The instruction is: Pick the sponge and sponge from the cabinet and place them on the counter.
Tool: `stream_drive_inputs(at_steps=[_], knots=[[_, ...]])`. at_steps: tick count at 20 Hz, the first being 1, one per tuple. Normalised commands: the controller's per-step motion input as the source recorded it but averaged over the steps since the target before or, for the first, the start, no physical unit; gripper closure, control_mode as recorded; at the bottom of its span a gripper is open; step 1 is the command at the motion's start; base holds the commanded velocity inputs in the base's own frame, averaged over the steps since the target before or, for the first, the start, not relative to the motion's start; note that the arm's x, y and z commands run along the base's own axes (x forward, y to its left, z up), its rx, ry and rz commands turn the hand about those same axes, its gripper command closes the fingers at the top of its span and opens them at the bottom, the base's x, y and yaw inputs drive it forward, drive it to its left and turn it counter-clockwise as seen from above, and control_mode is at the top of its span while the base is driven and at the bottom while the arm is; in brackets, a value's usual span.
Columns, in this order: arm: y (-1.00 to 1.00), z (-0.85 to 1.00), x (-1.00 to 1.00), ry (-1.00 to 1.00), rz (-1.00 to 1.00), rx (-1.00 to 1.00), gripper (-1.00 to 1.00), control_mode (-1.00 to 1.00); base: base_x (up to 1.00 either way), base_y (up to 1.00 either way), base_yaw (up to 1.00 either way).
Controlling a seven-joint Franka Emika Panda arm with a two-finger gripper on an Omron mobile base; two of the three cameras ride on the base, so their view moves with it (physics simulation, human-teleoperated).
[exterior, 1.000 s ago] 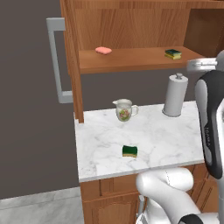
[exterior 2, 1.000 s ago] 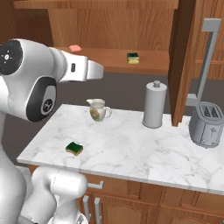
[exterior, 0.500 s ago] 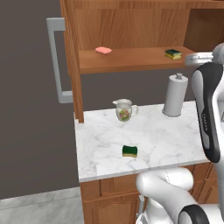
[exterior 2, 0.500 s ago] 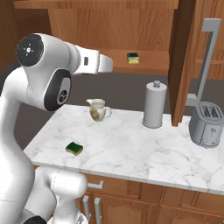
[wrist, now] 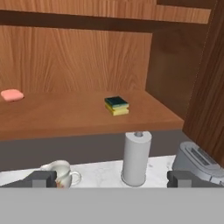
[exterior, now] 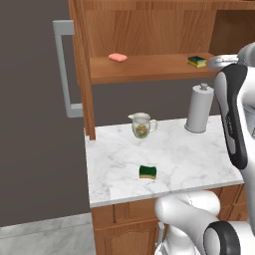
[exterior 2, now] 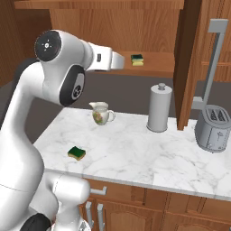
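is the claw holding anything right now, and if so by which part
Nothing is held. The claw is open and empty, facing the sponge on the cabinet shelf; the other sponge lies on the counter.

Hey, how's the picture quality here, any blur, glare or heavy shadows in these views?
Left base view: even flat light, the sponge throws only a faint shadow on the counter. Right base view: sharp, no glare. Hand view: slightly soft, the shelf sponge still clear.

Two base cameras are looking down from behind at the counter point(exterior: 119, 169). The hand camera is facing the cabinet point(wrist: 65, 113) shelf, closer.
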Motion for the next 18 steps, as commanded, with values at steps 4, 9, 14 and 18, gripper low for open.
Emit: stream_drive_inputs(at_steps=[4, 9, 14, 18], knots=[[-0.09, 0.0, 0.27, 0.0, 0.0, 0.0, -1.0, -1.0, 0.0, 0.0, 0.0], [-0.12, 0.0, 0.17, 0.0, 0.0, 0.0, -1.0, -1.0, 0.0, 0.0, 0.0], [-0.08, 0.0, 0.17, 0.0, 0.0, 0.0, -1.0, -1.0, 0.0, 0.0, 0.0], [-0.06, 0.0, 0.18, 0.0, 0.01, 0.0, -1.0, -1.0, 0.0, 0.0, 0.0]])
